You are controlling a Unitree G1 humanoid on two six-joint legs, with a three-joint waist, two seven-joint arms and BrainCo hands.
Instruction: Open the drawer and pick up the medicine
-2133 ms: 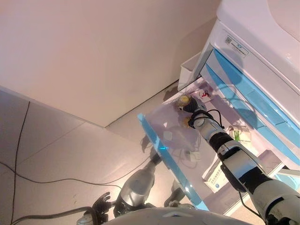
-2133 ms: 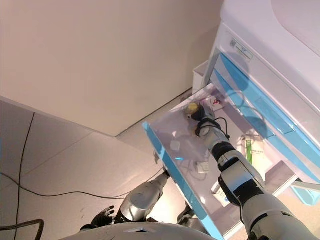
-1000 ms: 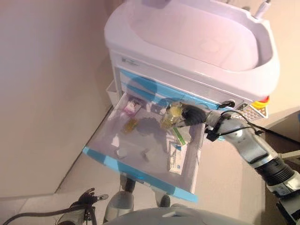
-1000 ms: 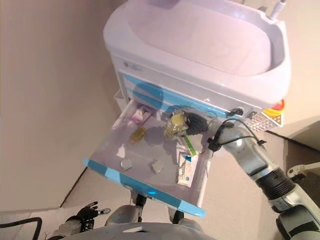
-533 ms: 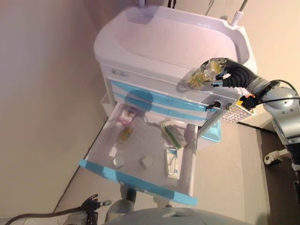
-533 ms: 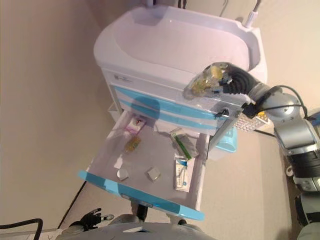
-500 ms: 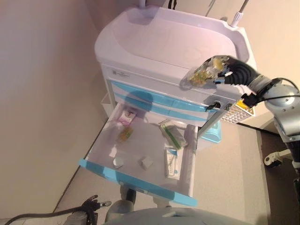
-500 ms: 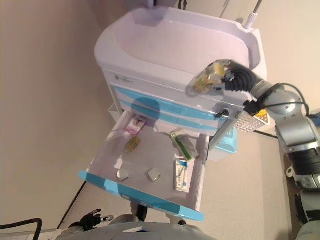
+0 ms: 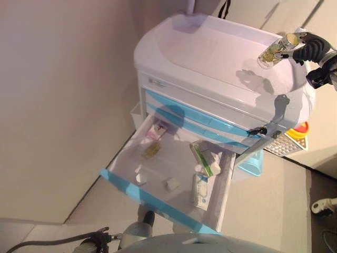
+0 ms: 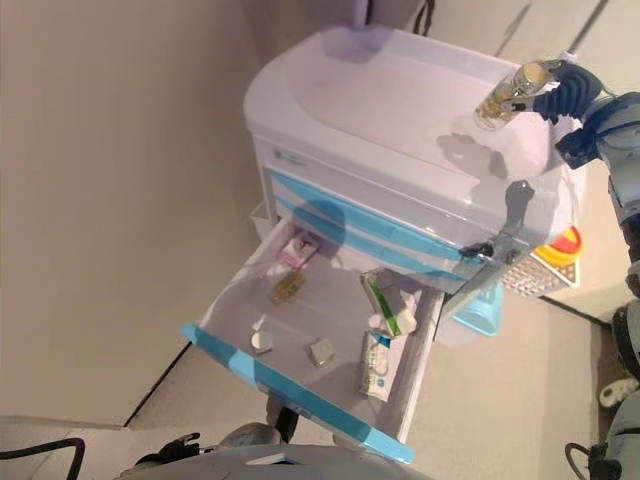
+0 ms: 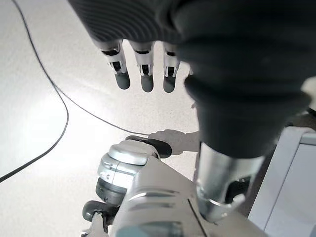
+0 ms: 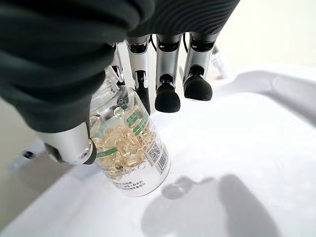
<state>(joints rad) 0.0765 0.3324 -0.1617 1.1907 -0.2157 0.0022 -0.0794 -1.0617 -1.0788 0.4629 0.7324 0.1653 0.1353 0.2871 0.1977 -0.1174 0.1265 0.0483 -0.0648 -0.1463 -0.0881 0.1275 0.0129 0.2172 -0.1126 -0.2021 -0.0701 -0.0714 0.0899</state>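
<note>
In the left eye view the drawer (image 9: 174, 182) stands pulled out, with small boxes (image 9: 202, 174) inside, and the right hand (image 9: 310, 48) holds the medicine bottle (image 9: 273, 52) above the cart top (image 9: 210, 47). The right eye view shows the same. In the left wrist view the left hand (image 11: 143, 69) hangs with straight fingers, empty, over the floor (image 11: 39, 89). In the right wrist view the fingers (image 12: 140, 64) and thumb pinch the bottle. The picking step seems done; next it probably needs to set the bottle down and let go.

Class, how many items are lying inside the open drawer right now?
About 6: pink box, amber item, two small white pieces, green-striped box, long white box. Others may be hidden in the drawer.
</note>
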